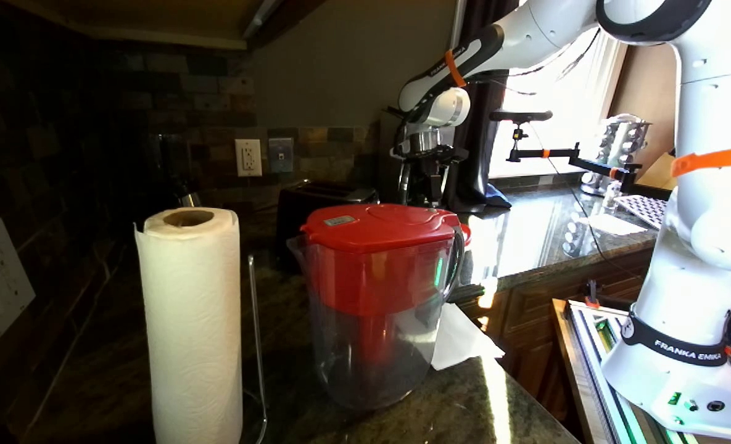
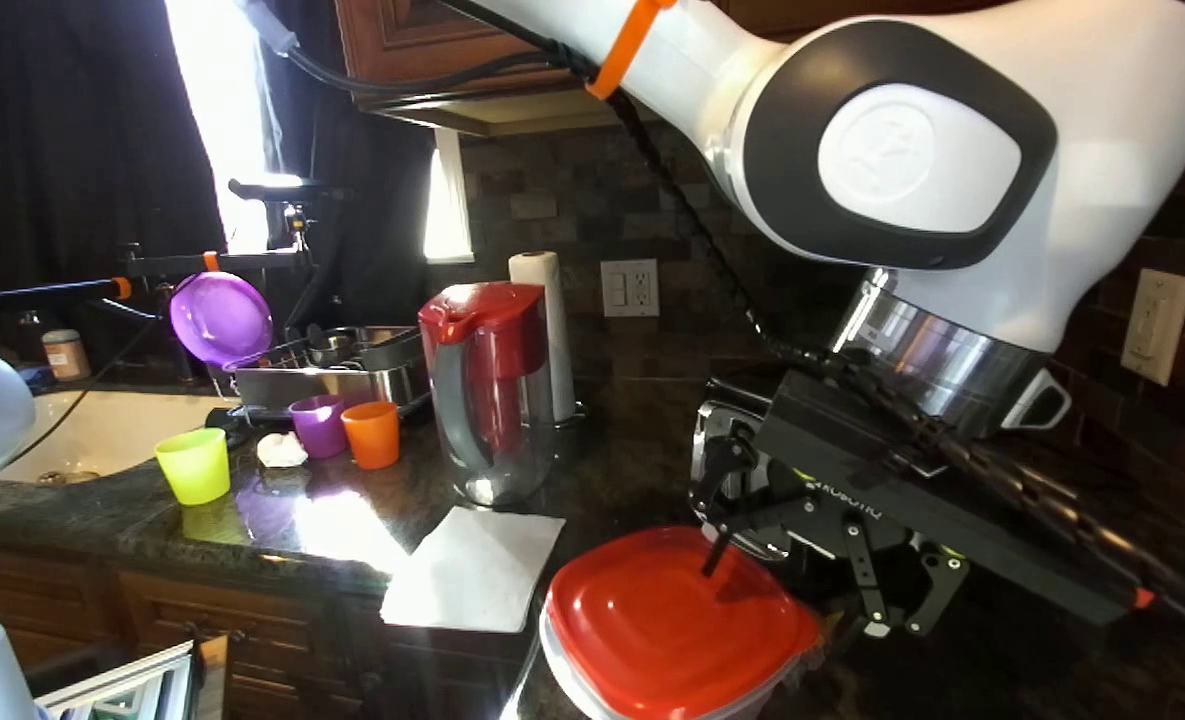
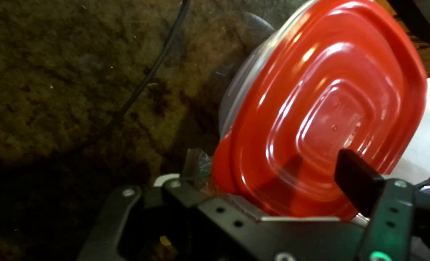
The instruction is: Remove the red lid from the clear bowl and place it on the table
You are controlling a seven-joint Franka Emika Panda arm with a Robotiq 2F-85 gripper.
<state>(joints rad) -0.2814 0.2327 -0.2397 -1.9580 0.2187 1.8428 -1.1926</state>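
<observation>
The lid (image 2: 642,625) is seated on the bowl (image 3: 234,96), near on the tabletop (image 2: 617,470). Grasping seems in hand: the tool (image 2: 770,598), spread at the lid's right edge, should be lowered and closed.

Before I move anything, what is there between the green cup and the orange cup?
In an exterior view, a purple cup and a white lump sit between the green cup and the orange cup.

The lid (image 2: 672,610) is bright red, the bowl (image 3: 238,95) whitish and see-through. In an exterior view, toward the lid's ten o'clock, I see an orange cup (image 2: 371,437), a purple cup (image 2: 316,428) and a lime-green cup (image 2: 194,468). The tool (image 3: 269,163) is black, the tabletop (image 3: 69,72) mottled brown and near-black.
</observation>
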